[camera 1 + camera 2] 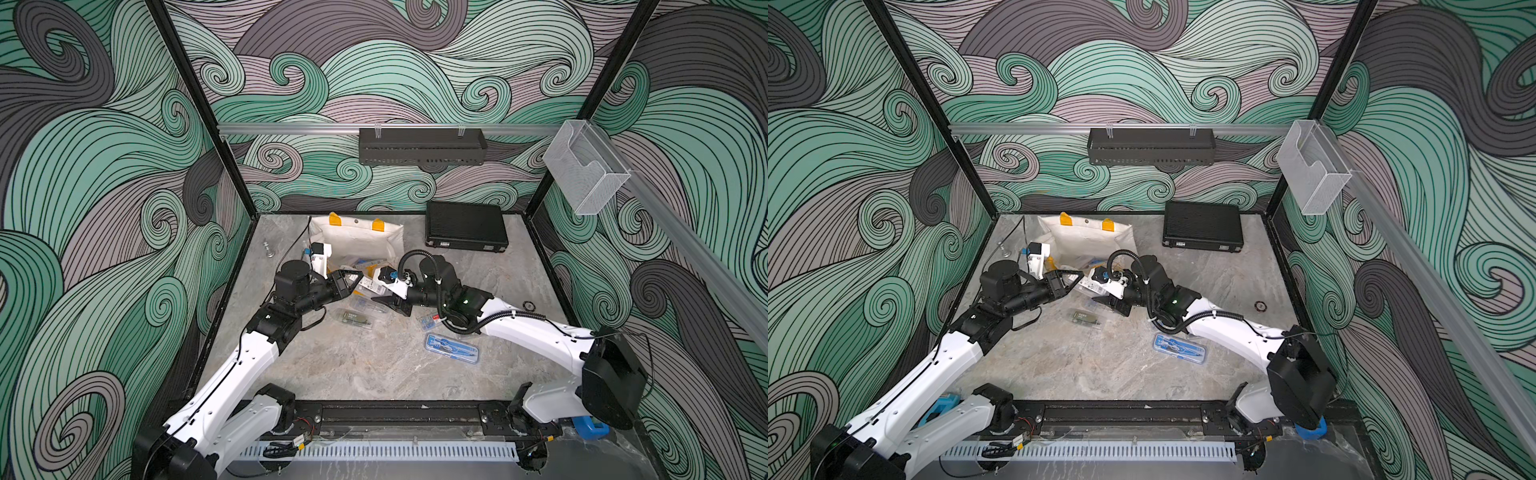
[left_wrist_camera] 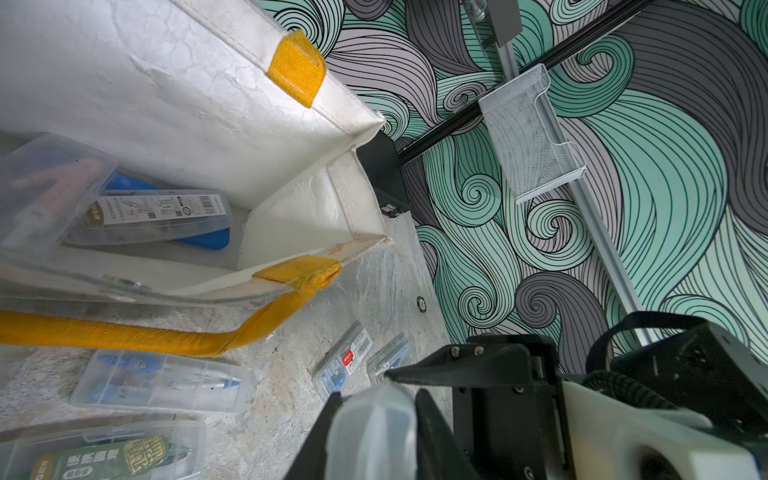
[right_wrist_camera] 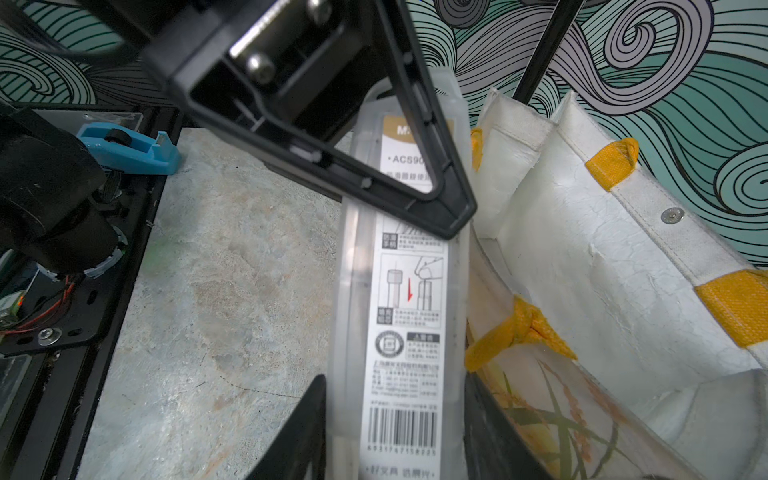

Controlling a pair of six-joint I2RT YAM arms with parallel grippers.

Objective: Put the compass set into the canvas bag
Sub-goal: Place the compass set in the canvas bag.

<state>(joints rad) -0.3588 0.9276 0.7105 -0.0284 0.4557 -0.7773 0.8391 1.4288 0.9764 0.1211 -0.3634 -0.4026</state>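
Note:
The cream canvas bag (image 1: 357, 241) (image 2: 199, 108) (image 3: 582, 257) lies at the back with its mouth open toward both arms, orange handles (image 2: 137, 336) trailing. Inside it lie clear compass set cases (image 2: 166, 212). Just in front of the mouth, a clear compass set case with a barcode label (image 1: 368, 284) (image 3: 399, 311) is held off the table. My right gripper (image 3: 395, 386) (image 1: 380, 293) is shut on its barcode end. My left gripper (image 2: 376, 395) (image 1: 353, 277) is closing on the other end (image 2: 374, 436).
More compass set cases lie on the stone table: a blue one (image 1: 451, 348), a green-labelled one (image 1: 357, 318), a red-labelled one (image 1: 430, 320). A black hard case (image 1: 465, 230) sits back right. A blue tape dispenser (image 3: 129, 149) rests by the arm base.

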